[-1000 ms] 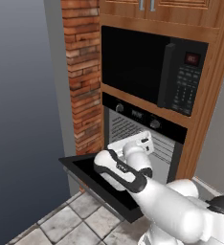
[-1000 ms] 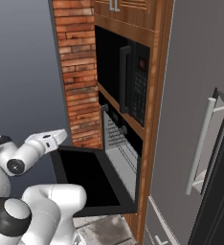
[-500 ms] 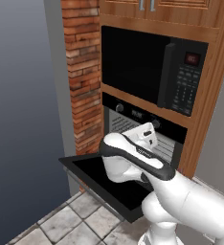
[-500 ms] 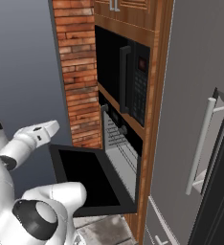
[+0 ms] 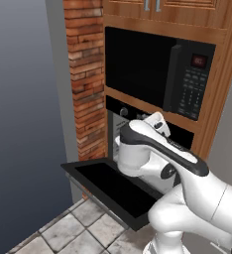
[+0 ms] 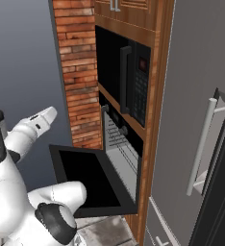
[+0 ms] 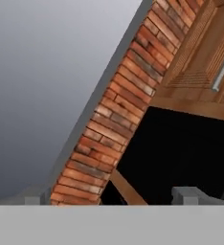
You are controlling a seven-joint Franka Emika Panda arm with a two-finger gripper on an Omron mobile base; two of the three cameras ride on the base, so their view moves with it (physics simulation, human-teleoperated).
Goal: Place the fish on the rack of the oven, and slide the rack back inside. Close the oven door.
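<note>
The black oven (image 6: 118, 126) stands open under the microwave, showing its ribbed silver inside (image 6: 117, 141). Its oven door (image 5: 113, 187) (image 6: 85, 175) hangs down flat, and its dark glass is bare. My gripper (image 7: 113, 196) is open with nothing between its fingertips (image 7: 188, 194). It is raised and faces the brick column and the microwave's dark front. The hand (image 5: 156, 120) (image 6: 46, 115) is above the door's left part, at about the height of the oven's knobs. The fish is out of view. I cannot make out the rack; my arm hides the oven's mouth in the left base view.
A black microwave (image 5: 155, 74) with a keypad sits above the oven in a wooden cabinet. A red brick column (image 5: 86, 74) stands left of it. A grey fridge door with a long handle (image 6: 202, 144) is to the right. Grey floor tiles (image 5: 63, 230) lie below the door.
My arm has lifted: the hand rose from just over the open door to knob height and tilted upward. The gripper stayed open. The door has not moved.
</note>
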